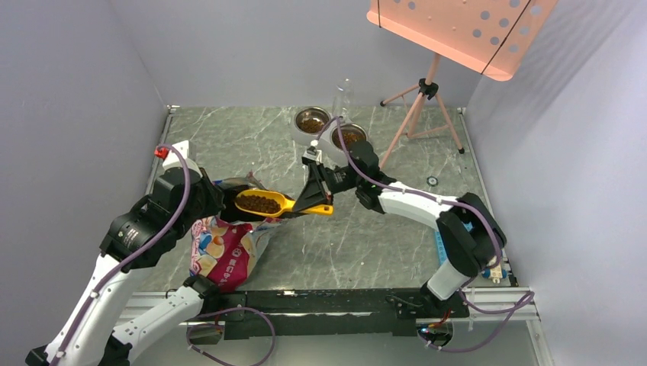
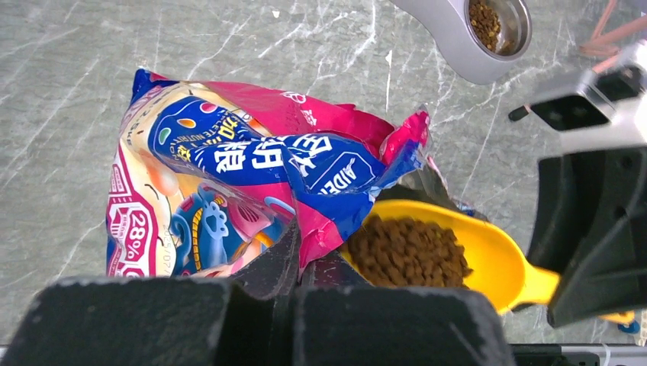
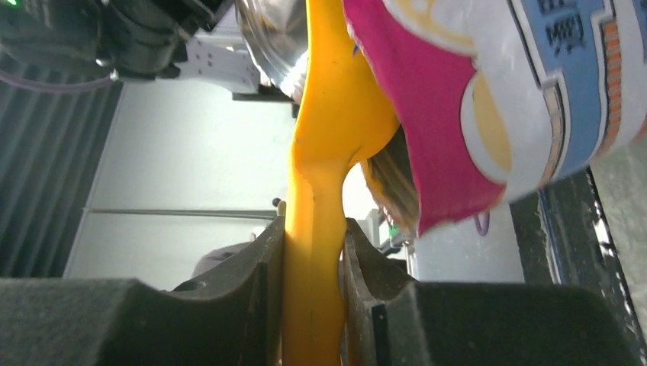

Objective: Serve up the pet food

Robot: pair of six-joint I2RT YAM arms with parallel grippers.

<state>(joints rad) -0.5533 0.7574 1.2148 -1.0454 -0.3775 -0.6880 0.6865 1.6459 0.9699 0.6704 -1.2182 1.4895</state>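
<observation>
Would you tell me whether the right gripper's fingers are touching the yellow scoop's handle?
Touching: the right wrist view shows both fingers pressed against the yellow scoop's handle.

There are two steel bowls (image 1: 311, 121) (image 1: 349, 137), one printed bag (image 1: 225, 255), one yellow scoop (image 1: 286, 203) of kibble (image 1: 261, 203), one tripod stand (image 1: 427, 88) and two robot arms (image 1: 145, 229) (image 1: 412, 202).

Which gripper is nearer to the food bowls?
Right. The right gripper, holding the yellow scoop, is just in front of the bowls; the left gripper, pinching the bag, is farther off.
</observation>
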